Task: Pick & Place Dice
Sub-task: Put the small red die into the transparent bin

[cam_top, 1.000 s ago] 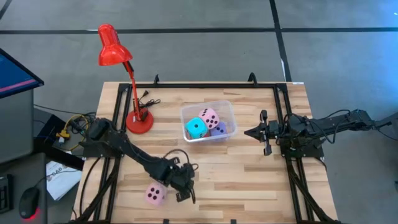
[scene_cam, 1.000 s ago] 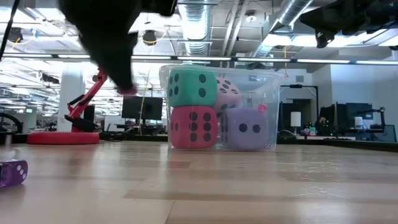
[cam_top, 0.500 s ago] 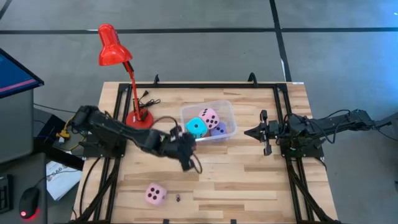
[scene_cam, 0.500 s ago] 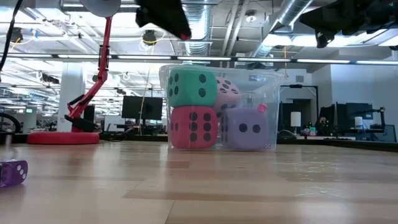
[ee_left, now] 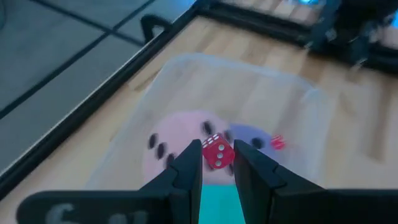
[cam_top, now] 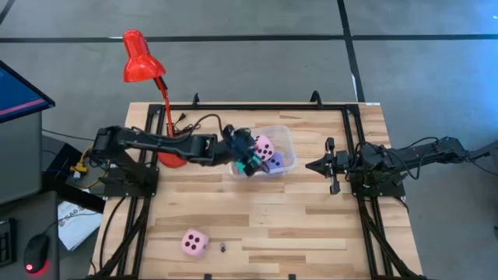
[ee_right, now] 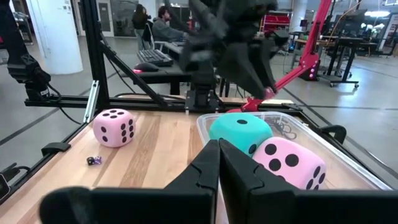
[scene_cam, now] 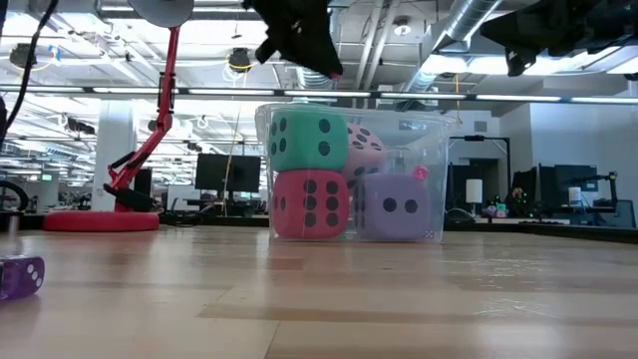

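In the high view the left gripper [cam_top: 250,159] hangs over the clear plastic bin [cam_top: 287,140] just above the centre of the frame, its arm stretching in from the left past the base of the red desk lamp [cam_top: 141,57]. The left wrist view shows what it carries: a small red die [ee_left: 217,153] with white pips pinched between the two dark fingers [ee_left: 189,167], which stand narrowly apart around it, right above the bin's contents. Inside the bin, the low view near the centre of the frame shows a cyan die [scene_cam: 307,139] stacked on a red die [scene_cam: 311,204], with a pink die [scene_cam: 364,148] behind and a lavender die [scene_cam: 397,206] at lower right, all against the clear walls. A second pink die [cam_top: 194,243] lies alone on the wooden table [cam_top: 311,218] at the lower left of the high view, well apart from the bin; just to its right sits a tiny dark die [cam_top: 222,248], too small to read. At the far left edge of the low view a small purple die [scene_cam: 21,276] rests on the tabletop. The right gripper [cam_top: 310,165] waits at the right of the high view, pointing toward the bin from near the table's right side, its fingers [ee_right: 208,163] pressed together with nothing between them in the right wrist view.
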`<state>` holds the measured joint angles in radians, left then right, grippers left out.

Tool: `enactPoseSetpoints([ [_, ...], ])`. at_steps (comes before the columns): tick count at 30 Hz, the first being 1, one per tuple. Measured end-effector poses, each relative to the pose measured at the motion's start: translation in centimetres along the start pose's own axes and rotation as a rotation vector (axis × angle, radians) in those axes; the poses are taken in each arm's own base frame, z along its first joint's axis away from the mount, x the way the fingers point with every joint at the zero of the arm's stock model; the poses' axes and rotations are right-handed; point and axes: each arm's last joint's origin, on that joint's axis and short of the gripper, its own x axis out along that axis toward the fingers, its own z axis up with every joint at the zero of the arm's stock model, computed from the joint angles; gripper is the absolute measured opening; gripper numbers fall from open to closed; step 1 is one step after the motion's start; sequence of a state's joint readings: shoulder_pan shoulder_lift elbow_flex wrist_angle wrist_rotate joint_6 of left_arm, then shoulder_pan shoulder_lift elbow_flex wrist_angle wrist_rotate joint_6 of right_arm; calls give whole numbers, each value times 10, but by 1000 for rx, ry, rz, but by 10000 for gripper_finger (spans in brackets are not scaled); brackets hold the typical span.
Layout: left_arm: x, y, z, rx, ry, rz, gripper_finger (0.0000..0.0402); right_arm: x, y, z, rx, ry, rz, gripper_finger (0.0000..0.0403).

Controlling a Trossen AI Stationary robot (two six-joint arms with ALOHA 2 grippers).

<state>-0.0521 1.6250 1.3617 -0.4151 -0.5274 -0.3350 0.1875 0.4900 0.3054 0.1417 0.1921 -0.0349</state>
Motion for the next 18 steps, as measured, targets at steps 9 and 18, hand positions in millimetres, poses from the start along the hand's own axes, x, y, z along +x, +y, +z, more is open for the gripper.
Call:
enactPoseSetpoints([
  [9,27,15,0,28,10,51,66,0,0,0,-2,-4,-1,5],
  [18,45,32,-10,-91,106,137,66,0,0,0,-2,0,0,5],
])
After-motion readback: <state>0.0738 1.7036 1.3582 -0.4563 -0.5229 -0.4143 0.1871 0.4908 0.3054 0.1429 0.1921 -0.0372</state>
